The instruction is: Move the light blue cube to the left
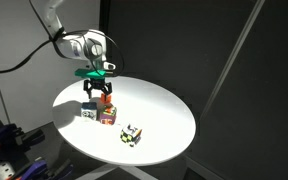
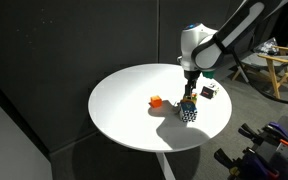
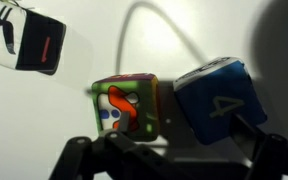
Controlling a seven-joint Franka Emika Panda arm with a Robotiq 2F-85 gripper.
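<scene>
The light blue cube sits on the round white table, near its edge. In the wrist view its blue face carries a "4". It looks dark in shadow in an exterior view. My gripper hangs just above it, open and empty. It also shows in an exterior view. In the wrist view the dark fingers spread wide along the bottom, with the cube near the right finger.
A small orange, multicoloured cube stands beside the blue one and shows in the wrist view and an exterior view. The black, white and yellow-green patterned cube lies further off. Dark curtains surround the table.
</scene>
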